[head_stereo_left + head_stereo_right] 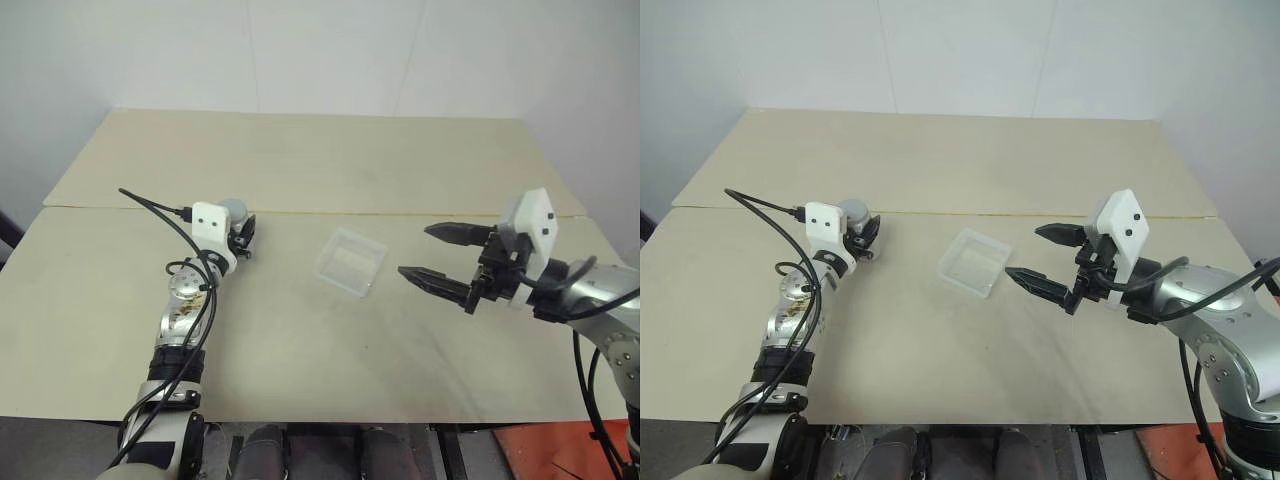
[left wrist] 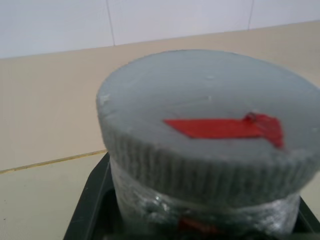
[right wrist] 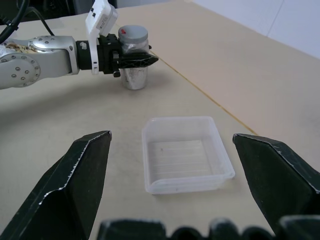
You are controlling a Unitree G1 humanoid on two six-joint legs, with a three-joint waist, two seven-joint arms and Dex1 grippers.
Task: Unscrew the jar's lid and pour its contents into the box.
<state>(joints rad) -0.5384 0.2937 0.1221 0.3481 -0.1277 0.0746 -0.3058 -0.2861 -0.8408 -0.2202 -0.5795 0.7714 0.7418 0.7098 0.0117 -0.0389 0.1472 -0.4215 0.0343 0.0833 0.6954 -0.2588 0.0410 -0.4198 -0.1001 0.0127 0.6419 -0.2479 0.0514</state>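
The jar (image 3: 134,72) stands upright on the table, left of the middle, silvery with a red-marked label. Its grey ribbed lid (image 2: 210,120) sits on top with a red mark across it. My left gripper (image 1: 243,235) is shut on the jar, its black fingers (image 3: 145,60) clamped on the body just below the lid. The clear plastic box (image 1: 363,238) lies near the table's middle, apart from both grippers. My right gripper (image 1: 413,251) hovers open to the right of the box, pointing toward it. The contents are hidden inside the jar.
The beige table (image 1: 300,340) has a seam line (image 1: 400,214) running across behind the jar and the box. A white wall rises behind the far edge. A black cable (image 1: 160,215) loops off the left wrist.
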